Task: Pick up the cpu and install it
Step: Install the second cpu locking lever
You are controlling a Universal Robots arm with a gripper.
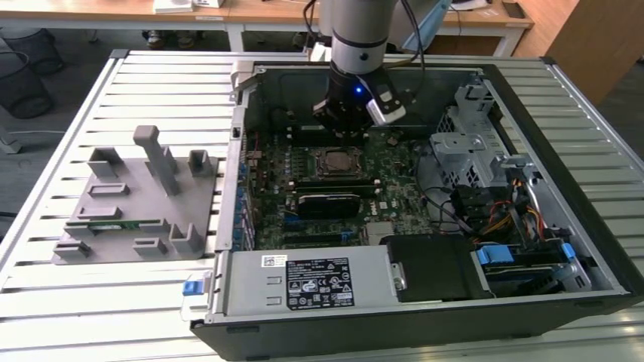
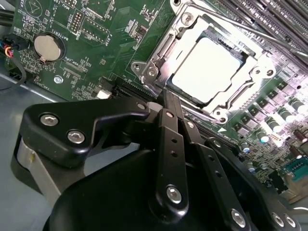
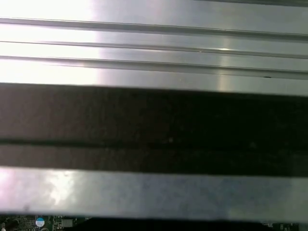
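The cpu already lies flat in the socket on the motherboard. The hand, fingers pinched together and empty, hovers just beside the socket — any retreat should go straight up, clear of the frame.

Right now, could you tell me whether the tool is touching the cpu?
Apart. In the second wrist view the cpu sits in the socket frame with its silvery top bare, and the tool tips end short of it, near the frame's edge.
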